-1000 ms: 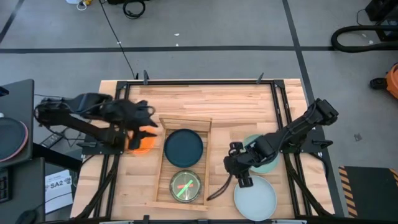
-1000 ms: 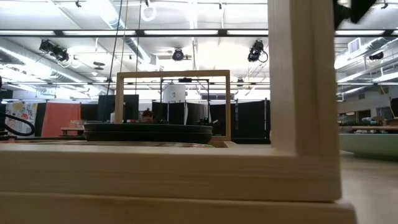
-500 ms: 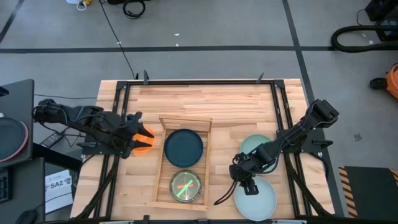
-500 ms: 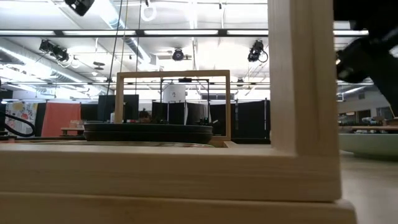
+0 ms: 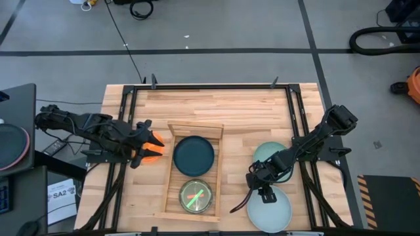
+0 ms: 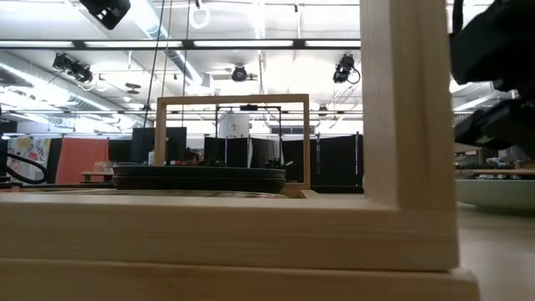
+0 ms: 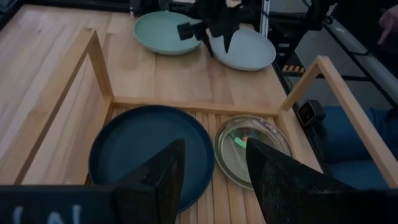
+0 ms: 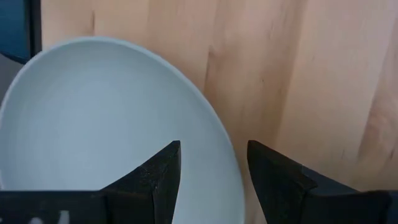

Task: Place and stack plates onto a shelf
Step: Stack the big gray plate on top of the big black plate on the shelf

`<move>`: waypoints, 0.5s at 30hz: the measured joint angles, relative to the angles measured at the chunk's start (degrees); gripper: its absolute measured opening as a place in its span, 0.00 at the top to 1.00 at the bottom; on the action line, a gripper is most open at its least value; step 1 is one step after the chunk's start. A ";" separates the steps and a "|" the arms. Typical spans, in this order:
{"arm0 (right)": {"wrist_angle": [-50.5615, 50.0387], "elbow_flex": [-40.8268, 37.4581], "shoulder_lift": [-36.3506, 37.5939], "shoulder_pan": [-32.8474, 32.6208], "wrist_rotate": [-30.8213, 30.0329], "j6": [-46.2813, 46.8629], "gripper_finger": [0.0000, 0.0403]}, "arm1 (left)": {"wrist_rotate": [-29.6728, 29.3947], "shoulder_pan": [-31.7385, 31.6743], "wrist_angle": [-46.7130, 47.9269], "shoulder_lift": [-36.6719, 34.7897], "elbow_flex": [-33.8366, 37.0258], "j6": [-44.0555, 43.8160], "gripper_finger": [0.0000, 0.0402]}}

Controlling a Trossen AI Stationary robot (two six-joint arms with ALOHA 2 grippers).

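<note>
Pale blue-white round plate (image 5: pixel 269 208) under the right gripper (image 5: pixel 264 192), jaws parted and empty.
Left gripper (image 5: pixel 146 145), jaws parted and empty, hovers over a small translucent orange plate (image 5: pixel 155 148).

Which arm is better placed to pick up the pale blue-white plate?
The right arm. Its right gripper hovers open over that pale blue-white plate's rim, while the left gripper is across the shelf.

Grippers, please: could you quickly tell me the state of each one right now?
Left gripper: open, empty, beside the shelf.
Right gripper: open, empty, over the pale plate.
</note>
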State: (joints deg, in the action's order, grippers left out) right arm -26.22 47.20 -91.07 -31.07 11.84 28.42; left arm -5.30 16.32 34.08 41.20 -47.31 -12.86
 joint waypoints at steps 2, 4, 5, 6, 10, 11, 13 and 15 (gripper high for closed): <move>1.16 -0.93 0.00 0.02 -0.13 0.00 0.53 | -0.01 0.00 -0.31 -0.01 0.00 0.02 0.56; 2.10 -1.58 0.00 0.00 -0.14 0.01 0.53 | 0.00 0.00 -0.28 0.01 0.00 0.02 0.56; 2.67 -1.95 0.00 0.00 -0.14 0.14 0.53 | 0.00 0.00 -0.28 0.01 0.00 0.02 0.56; 3.18 -2.27 0.00 0.00 -0.14 0.40 0.53 | 0.00 0.00 -0.28 0.01 0.00 0.02 0.56; 5.75 -3.67 0.00 0.00 -0.14 3.01 0.53 | 0.00 0.00 -0.28 0.01 0.00 0.04 0.56; 6.15 -4.01 0.00 0.00 -0.16 3.75 0.53 | 0.00 0.00 -0.27 0.01 0.00 0.02 0.56; 6.68 -4.53 0.00 0.00 -0.16 4.90 0.53 | -0.02 0.00 -0.26 0.01 0.00 0.04 0.56; 6.70 -4.90 0.00 0.00 -0.16 4.97 0.53 | 0.00 0.00 -0.26 0.01 0.00 0.04 0.56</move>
State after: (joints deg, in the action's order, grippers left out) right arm -19.53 42.30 -91.07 -31.07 11.68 33.40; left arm -5.30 16.32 33.82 41.21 -47.31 -12.82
